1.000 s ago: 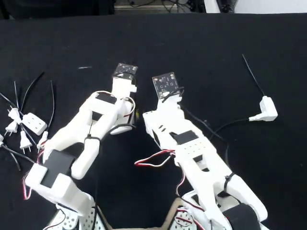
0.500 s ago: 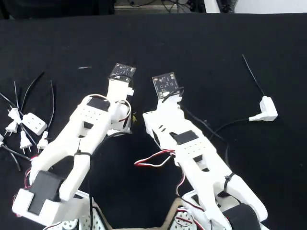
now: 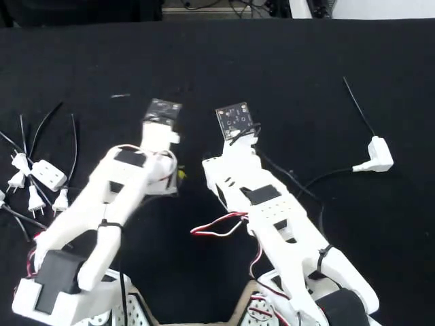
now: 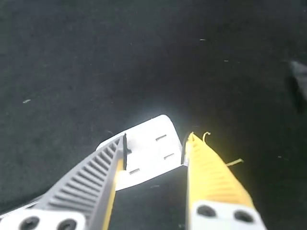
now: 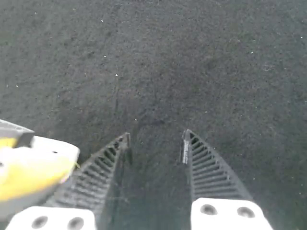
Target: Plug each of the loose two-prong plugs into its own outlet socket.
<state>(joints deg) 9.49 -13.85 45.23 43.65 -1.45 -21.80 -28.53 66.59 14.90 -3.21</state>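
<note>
Left arm (image 3: 115,197) and right arm (image 3: 272,210) rise from the near table edge and lean inward side by side, wrists close together mid-table. Everything sits on a black cloth (image 3: 285,61).

Left gripper (image 4: 153,148): part open, low over a white socket block (image 4: 146,155). The grey finger (image 4: 91,177) is above it and the yellow finger (image 4: 211,177) by its edge, not gripping it. The block's slotted face points up and it lies on the cloth. From above, the arm hides the block.

Right gripper (image 5: 156,141): fingers apart with nothing between them, tips low over bare cloth. It is just beside the left gripper. The yellow finger and the block show at the edge of the right wrist view.

Far left of the table: second socket block (image 3: 49,174) lies flat. Close around it are loose two-prong plugs (image 3: 34,197), small and white on thin black leads, none plugged in. I cannot tell their exact count.

Far right, well apart from both arms: angled white plug (image 3: 379,155) lies on the cloth. Its black cable (image 3: 326,178) runs back toward the right arm.
</note>
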